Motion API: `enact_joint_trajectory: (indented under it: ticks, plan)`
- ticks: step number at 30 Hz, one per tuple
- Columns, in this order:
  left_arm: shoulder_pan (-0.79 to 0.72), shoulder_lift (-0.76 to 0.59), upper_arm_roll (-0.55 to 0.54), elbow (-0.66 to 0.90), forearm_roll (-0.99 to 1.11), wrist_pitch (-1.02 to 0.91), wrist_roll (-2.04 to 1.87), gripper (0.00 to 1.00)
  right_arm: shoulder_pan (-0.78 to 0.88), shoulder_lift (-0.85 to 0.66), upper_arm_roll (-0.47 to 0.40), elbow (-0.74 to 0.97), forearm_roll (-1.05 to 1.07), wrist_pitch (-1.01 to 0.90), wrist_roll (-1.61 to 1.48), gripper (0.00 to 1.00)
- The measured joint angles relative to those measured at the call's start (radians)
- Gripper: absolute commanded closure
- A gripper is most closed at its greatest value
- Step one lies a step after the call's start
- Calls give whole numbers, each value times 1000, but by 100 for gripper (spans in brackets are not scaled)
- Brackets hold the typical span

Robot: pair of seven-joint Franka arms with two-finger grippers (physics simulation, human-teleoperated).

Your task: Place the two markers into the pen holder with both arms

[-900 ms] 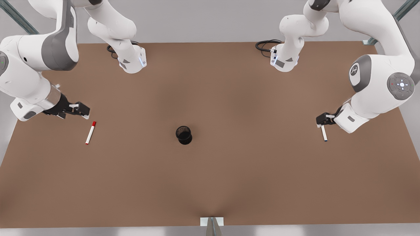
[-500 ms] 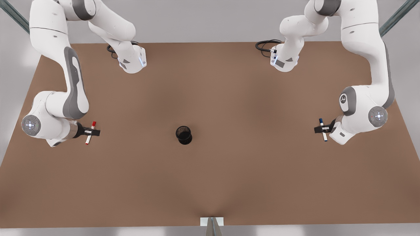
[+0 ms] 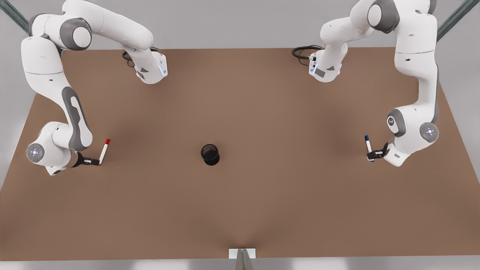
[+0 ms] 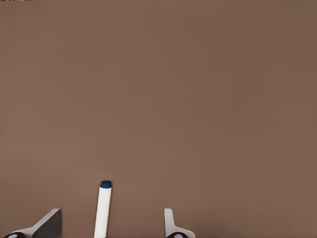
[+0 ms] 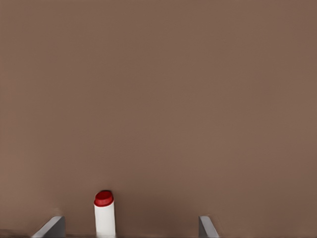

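Observation:
The red-capped marker (image 3: 104, 151) lies flat on the brown table (image 3: 240, 210) at the front view's left. My right gripper (image 3: 93, 162) is low at its tail end, open, and the barrel (image 5: 104, 215) runs between the fingers nearer one of them. At the front view's right lies the blue-capped marker (image 3: 368, 144). My left gripper (image 3: 375, 155) is down at its near end, also open, with the marker (image 4: 103, 213) between its fingers (image 4: 49, 223). The black pen holder (image 3: 210, 153) stands upright at the table's middle, far from both grippers.
Both arm bases (image 3: 150, 69) (image 3: 324, 69) are mounted at the table's far edge, each with a black cable coil (image 3: 303, 50) beside it. A small white bracket (image 3: 242, 253) sits at the near edge. Wide bare table separates each marker from the holder.
Both grippers have slid from across the middle of their markers to the tail ends, and the arms have lowered and folded. The markers and the holder lie where they were.

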Motion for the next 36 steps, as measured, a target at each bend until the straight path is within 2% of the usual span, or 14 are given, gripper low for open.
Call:
enact_joint_trajectory:
  ticks: [2, 4, 5, 8, 12, 21, 23, 26, 28, 30, 33, 36]
  plan:
    - [10, 11, 1, -13, 0, 14, 29, 0, 0, -5, 3, -29, -13, 20, -21, 5]
    - [28, 35, 2, -17, 1, 24, 59, 0, 1, -28, 5, -76, -26, 37, -41, 18]
    - [35, 47, 2, -17, 2, 29, 74, 0, 0, -36, 6, -92, -31, 46, -50, 27]
    - [56, 86, 4, -16, 2, 39, 114, 0, 1, -43, 6, -109, -41, 66, -74, 40]
    - [62, 107, 4, -15, 3, 48, 158, 0, 10, -40, 10, -118, -45, 79, -99, 43]
    - [62, 129, 4, -12, 2, 59, 226, 18, 1, -27, 14, -136, -46, 102, -132, 52]
    - [62, 135, 4, -10, 2, 60, 237, 20, -5, -27, 14, -140, -44, 110, -140, 57]
    - [62, 136, 4, -9, 2, 61, 251, 27, -3, -28, 14, -142, -33, 115, -158, 72]
    - [62, 137, 4, -9, 3, 61, 259, 35, -2, -29, 15, -141, -29, 116, -170, 76]
    - [62, 137, 4, -9, 3, 62, 266, 36, 1, -30, 16, -140, -31, 115, -176, 79]
    - [62, 137, 4, -9, 3, 62, 275, 40, 0, -36, 40, -107, -31, 101, -182, 79]
    - [62, 137, 4, -9, 3, 62, 283, 43, -8, -55, 138, 43, -28, 39, -187, 79]
